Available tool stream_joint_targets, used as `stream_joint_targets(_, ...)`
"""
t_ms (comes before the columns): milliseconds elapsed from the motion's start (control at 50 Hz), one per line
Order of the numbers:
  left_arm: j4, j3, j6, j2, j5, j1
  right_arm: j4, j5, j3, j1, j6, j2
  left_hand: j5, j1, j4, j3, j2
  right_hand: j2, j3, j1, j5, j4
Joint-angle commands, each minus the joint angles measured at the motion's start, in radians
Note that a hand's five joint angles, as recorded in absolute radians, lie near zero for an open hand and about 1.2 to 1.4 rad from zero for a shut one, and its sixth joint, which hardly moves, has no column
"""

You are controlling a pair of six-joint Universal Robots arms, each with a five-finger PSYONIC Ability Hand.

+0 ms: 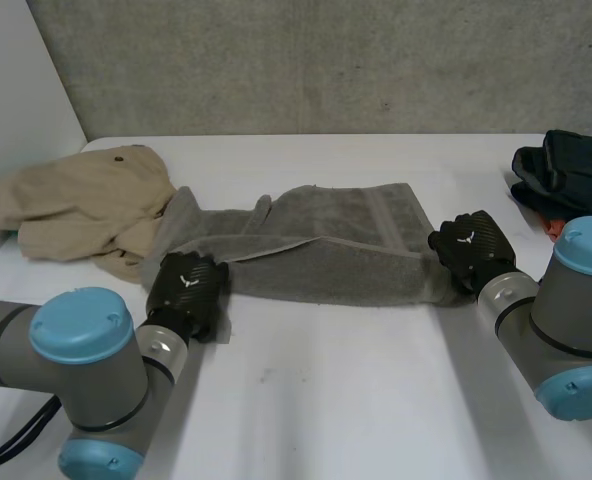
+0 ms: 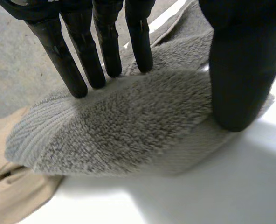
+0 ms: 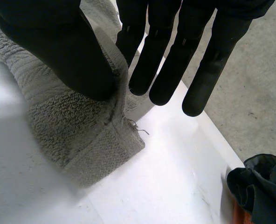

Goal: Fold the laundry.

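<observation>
Left hand, still open, and right hand, pinched shut, are at opposite ends of the folded, fluffy grey terry towel.

The head view looks down from behind and between the two grey arms, across the white table to the far grey concrete wall, taking in the whole long grey terry towel from well back. Each wrist view sits close, looking along its own palm: the left black robot hand at the towel's left end beside the crumpled beige garment, the right black robot hand at its right end, with the dark bundled cloth further right, all shared with the head view.
</observation>
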Motion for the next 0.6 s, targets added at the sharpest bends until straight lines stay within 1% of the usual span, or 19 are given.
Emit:
stream_joint_targets(20, 0.093, -0.002, 0.079, -0.022, 0.003, 0.03, -0.003, 0.003, -0.003, -0.002, -0.005, 0.003, 0.829, 0.821, 0.83, 0.836, 0.826, 0.221, 0.202, 0.266, 0.221, 0.194)
stream_joint_targets(80, 0.105, -0.029, 0.078, 0.041, 0.008, 0.044, 0.006, 0.008, -0.013, -0.008, -0.008, 0.0, 0.833, 0.825, 0.834, 0.84, 0.83, 0.221, 0.202, 0.266, 0.221, 0.194)
stream_joint_targets(100, 0.104, -0.046, 0.075, 0.123, 0.014, 0.054, 0.016, 0.009, -0.019, -0.013, -0.01, -0.007, 0.833, 0.825, 0.834, 0.84, 0.83, 0.221, 0.202, 0.266, 0.221, 0.194)
stream_joint_targets(140, 0.102, -0.058, 0.068, 0.197, 0.021, 0.059, 0.044, 0.009, -0.032, -0.013, -0.022, -0.013, 0.833, 0.825, 0.834, 0.84, 0.83, 0.221, 0.202, 0.266, 0.221, 0.194)
stream_joint_targets(160, 0.098, -0.066, 0.049, 0.273, 0.037, 0.06, 0.076, 0.009, -0.042, -0.014, -0.04, -0.03, 0.833, 0.825, 0.834, 0.84, 0.83, 0.221, 0.202, 0.266, 0.221, 0.194)
stream_joint_targets(240, 0.063, -0.065, -0.033, 0.404, 0.063, 0.065, 0.222, 0.011, -0.087, -0.019, -0.115, -0.13, 0.833, 0.825, 0.834, 0.84, 0.83, 0.221, 0.202, 0.266, 0.221, 0.194)
stream_joint_targets(260, 0.041, -0.06, -0.053, 0.435, 0.064, 0.07, 0.254, 0.011, -0.093, -0.024, -0.129, -0.154, 0.833, 0.825, 0.834, 0.84, 0.83, 0.221, 0.202, 0.266, 0.221, 0.194)
stream_joint_targets(280, -0.011, -0.051, -0.092, 0.493, 0.066, 0.086, 0.288, 0.012, -0.102, -0.03, -0.146, -0.174, 0.833, 0.825, 0.834, 0.84, 0.83, 0.221, 0.202, 0.266, 0.221, 0.194)
stream_joint_targets(300, -0.041, -0.045, -0.108, 0.519, 0.067, 0.102, 0.35, 0.012, -0.125, -0.048, -0.174, -0.215, 0.833, 0.825, 0.834, 0.84, 0.83, 0.221, 0.202, 0.266, 0.221, 0.194)
stream_joint_targets(340, -0.109, -0.029, -0.136, 0.561, 0.075, 0.139, 0.412, 0.014, -0.151, -0.068, -0.206, -0.26, 0.833, 0.825, 0.834, 0.84, 0.83, 0.221, 0.202, 0.266, 0.221, 0.194)
stream_joint_targets(360, -0.175, -0.014, -0.16, 0.59, 0.098, 0.175, 0.446, 0.015, -0.164, -0.077, -0.221, -0.285, 0.833, 0.825, 0.834, 0.84, 0.83, 0.221, 0.202, 0.266, 0.221, 0.194)
stream_joint_targets(380, -0.207, -0.008, -0.169, 0.601, 0.115, 0.194, 0.507, 0.015, -0.182, -0.094, -0.247, -0.34, 0.833, 0.825, 0.834, 0.84, 0.83, 0.221, 0.202, 0.266, 0.221, 0.194)
stream_joint_targets(420, -0.267, 0.006, -0.189, 0.615, 0.156, 0.232, 0.561, 0.015, -0.199, -0.109, -0.264, -0.395, 0.833, 0.825, 0.834, 0.84, 0.83, 0.221, 0.202, 0.266, 0.221, 0.194)
stream_joint_targets(440, -0.313, 0.014, -0.205, 0.621, 0.202, 0.261, 0.584, 0.012, -0.205, -0.117, -0.269, -0.418, 0.833, 0.825, 0.834, 0.84, 0.83, 0.221, 0.202, 0.266, 0.221, 0.194)
stream_joint_targets(460, -0.333, 0.014, -0.209, 0.622, 0.227, 0.275, 0.625, 0.006, -0.217, -0.126, -0.272, -0.464, 0.833, 0.825, 0.834, 0.84, 0.83, 0.221, 0.202, 0.266, 0.221, 0.194)
stream_joint_targets(520, -0.391, 0.023, -0.217, 0.624, 0.291, 0.326, 0.678, 0.004, -0.234, -0.126, -0.274, -0.513, 0.833, 0.825, 0.834, 0.84, 0.83, 0.221, 0.202, 0.266, 0.221, 0.194)
stream_joint_targets(560, -0.408, 0.026, -0.217, 0.616, 0.305, 0.343, 0.722, 0.004, -0.239, -0.128, -0.28, -0.546, 0.833, 0.825, 0.834, 0.84, 0.83, 0.221, 0.202, 0.266, 0.221, 0.194)
stream_joint_targets(600, -0.413, 0.026, -0.217, 0.599, 0.302, 0.357, 0.76, 0.001, -0.233, -0.128, -0.286, -0.556, 0.833, 0.825, 0.834, 0.84, 0.83, 0.221, 0.202, 0.266, 0.221, 0.194)
